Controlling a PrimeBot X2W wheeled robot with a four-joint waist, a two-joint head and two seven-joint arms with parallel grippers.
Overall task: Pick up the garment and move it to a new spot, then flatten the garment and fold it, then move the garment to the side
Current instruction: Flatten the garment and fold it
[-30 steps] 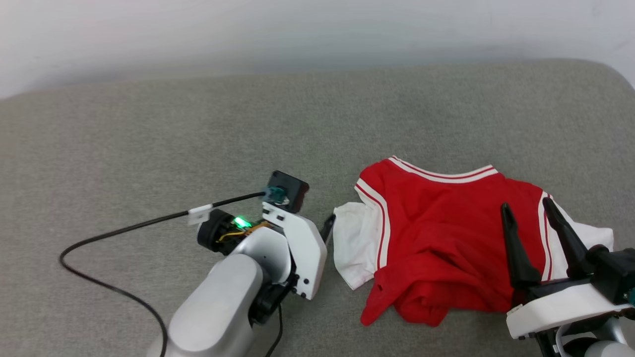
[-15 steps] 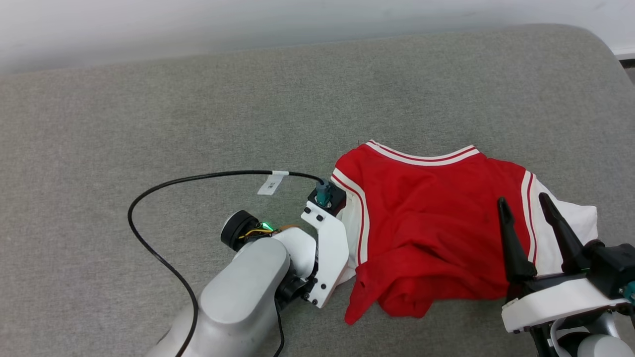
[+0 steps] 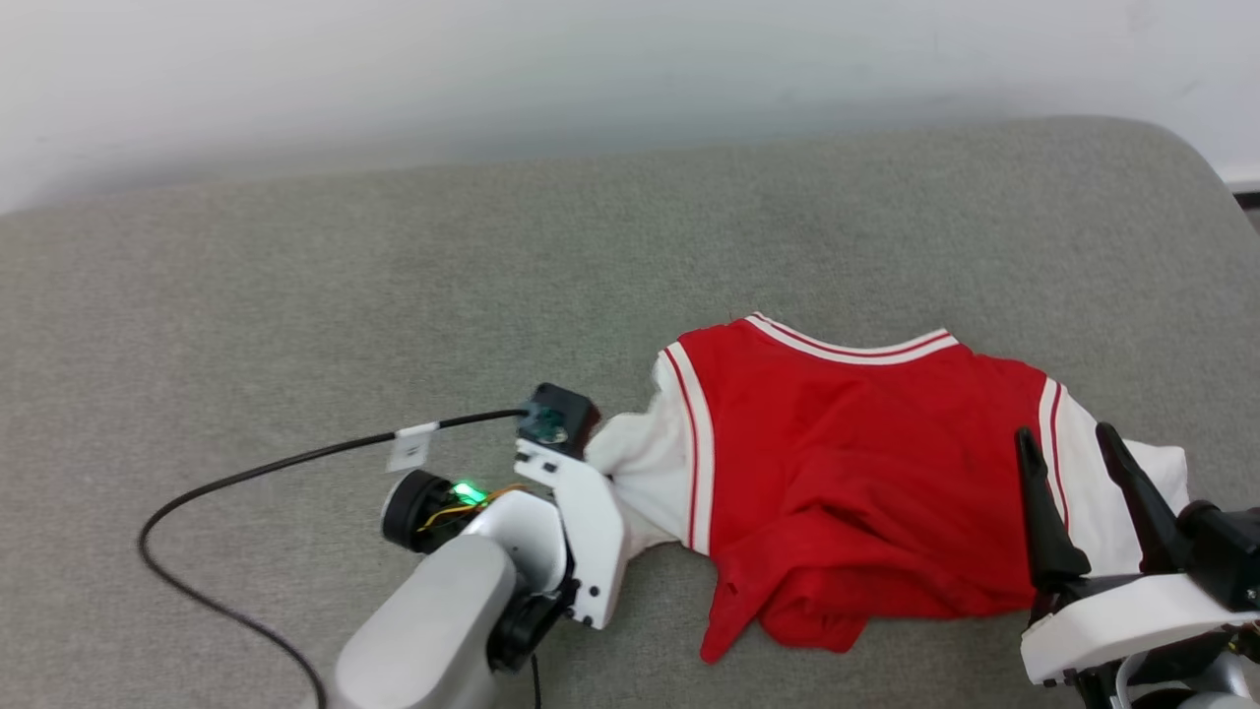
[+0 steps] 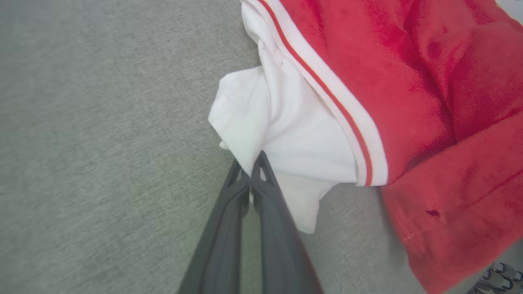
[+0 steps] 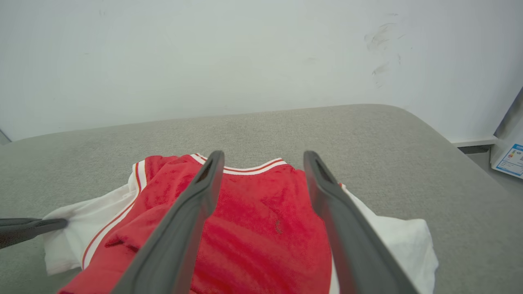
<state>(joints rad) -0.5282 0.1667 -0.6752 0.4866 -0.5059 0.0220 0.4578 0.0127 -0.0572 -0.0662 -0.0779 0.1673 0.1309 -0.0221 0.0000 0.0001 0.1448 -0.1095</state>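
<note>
Pinching the garment: the left pincer (image 4: 250,173) is clamped on the edge of the white sleeve (image 4: 265,122), with its fingers pressed together and cloth bunched at the tips.

The garment (image 3: 847,473) lies crumpled on the grey fabric surface (image 3: 394,276), right of centre in the head view. Its striped neckline (image 3: 851,347) points toward the wall (image 5: 204,61), and the red hem is rumpled at the near side.

The right pincer (image 3: 1066,438) is spread wide and grips nothing. It sits over the garment's right side, near the other white sleeve (image 3: 1152,473); I can't tell if it touches the cloth.

Per view:
- Left wrist: the only clear look at the grip, with the red-and-white stripe trim (image 4: 347,118) just beside the pinched sleeve.
- Head: the left fingertips are hidden behind the wrist housing. A black cable (image 3: 295,458) loops across the surface.
- Right wrist: the left pincer's dark fingers enter at the left edge, touching the sleeve. Also in view are scuff marks (image 5: 380,41) on the wall and a labelled white item (image 5: 508,159) at the far right.
</note>
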